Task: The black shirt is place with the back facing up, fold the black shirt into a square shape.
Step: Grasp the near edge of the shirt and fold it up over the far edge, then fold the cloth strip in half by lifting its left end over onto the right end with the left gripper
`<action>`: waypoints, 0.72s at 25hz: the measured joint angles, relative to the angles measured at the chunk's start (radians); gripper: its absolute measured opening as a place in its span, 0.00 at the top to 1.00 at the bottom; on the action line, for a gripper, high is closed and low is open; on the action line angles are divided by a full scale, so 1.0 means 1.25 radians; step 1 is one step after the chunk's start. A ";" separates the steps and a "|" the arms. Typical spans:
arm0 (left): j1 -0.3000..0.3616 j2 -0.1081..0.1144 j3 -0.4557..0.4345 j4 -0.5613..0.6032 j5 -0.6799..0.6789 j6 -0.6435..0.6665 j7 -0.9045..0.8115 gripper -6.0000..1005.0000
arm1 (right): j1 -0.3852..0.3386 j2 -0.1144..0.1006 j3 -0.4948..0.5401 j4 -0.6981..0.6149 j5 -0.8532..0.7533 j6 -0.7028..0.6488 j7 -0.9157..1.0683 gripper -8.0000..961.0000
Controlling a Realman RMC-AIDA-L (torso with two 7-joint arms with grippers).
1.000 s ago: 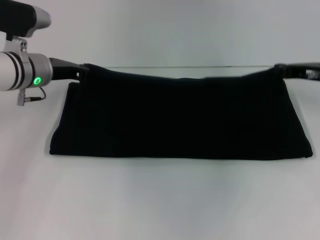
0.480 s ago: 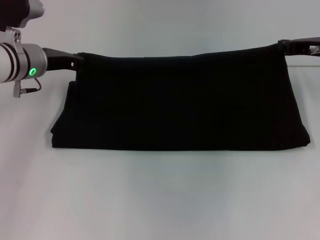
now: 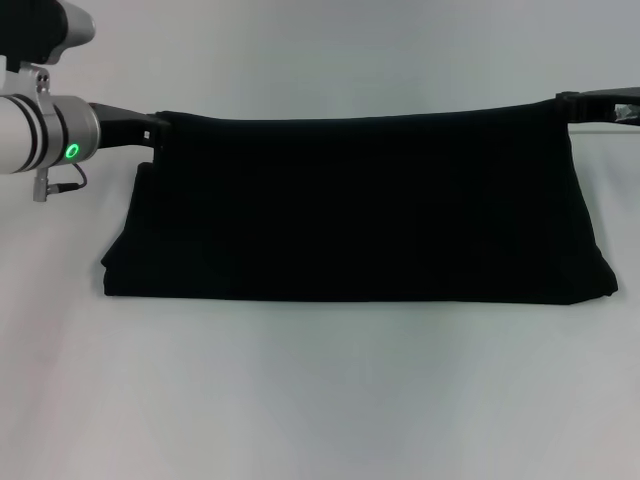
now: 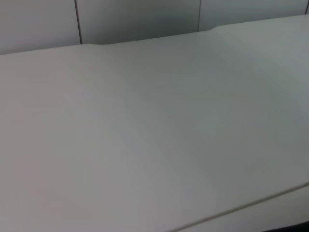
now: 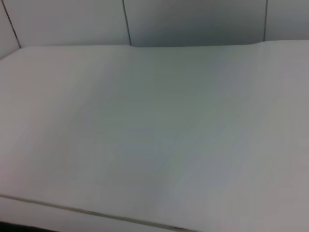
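Black shirt (image 3: 360, 210) is stretched out wide across the middle of the white table (image 3: 320, 400), its far edge lifted and pulled taut, its near edge folded and lying flat. Left gripper (image 3: 150, 128) is clamped on the far-left corner, right gripper (image 3: 568, 105) is clamped on the far-right corner, only its tip poking in at the frame edge. Nothing blocks the cloth from the head camera. Both wrist views show just bare tabletop and grey wall panels (image 4: 140, 19), no shirt or fingers, so only the head view shows the 2 grips.
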 joint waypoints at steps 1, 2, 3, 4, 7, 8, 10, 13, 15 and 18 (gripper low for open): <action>-0.003 0.000 0.000 -0.005 0.000 -0.004 0.001 0.90 | -0.001 0.000 0.000 0.001 0.001 0.000 0.002 0.98; -0.006 -0.002 0.001 -0.010 0.000 -0.013 0.003 0.89 | -0.001 0.001 -0.001 0.002 0.000 0.000 0.009 0.98; -0.008 -0.003 0.001 -0.013 0.000 -0.020 0.004 0.89 | -0.001 0.001 -0.005 0.002 -0.001 0.000 0.015 0.98; -0.010 -0.006 0.001 -0.016 0.000 -0.033 0.005 0.89 | -0.001 0.001 -0.010 0.002 -0.002 0.000 0.021 0.98; -0.011 -0.017 0.001 -0.019 0.000 -0.078 0.006 0.88 | -0.007 0.001 -0.028 0.000 -0.004 0.005 0.029 0.98; -0.011 -0.017 0.001 -0.019 0.000 -0.078 0.006 0.88 | -0.010 0.002 -0.029 -0.004 -0.003 0.010 0.030 0.98; -0.010 -0.024 0.001 -0.023 0.000 -0.117 0.006 0.83 | -0.016 0.004 -0.030 -0.010 0.000 0.021 0.031 0.92; -0.007 -0.025 -0.002 -0.032 -0.001 -0.146 0.001 0.70 | -0.022 0.005 -0.031 -0.014 0.000 0.027 0.031 0.83; -0.001 -0.025 -0.007 -0.031 -0.004 -0.150 -0.006 0.64 | -0.026 0.005 -0.031 -0.016 0.000 0.022 0.031 0.76; 0.020 -0.025 -0.004 0.004 -0.006 -0.101 -0.053 0.58 | -0.037 0.001 -0.020 -0.031 0.004 -0.034 0.033 0.61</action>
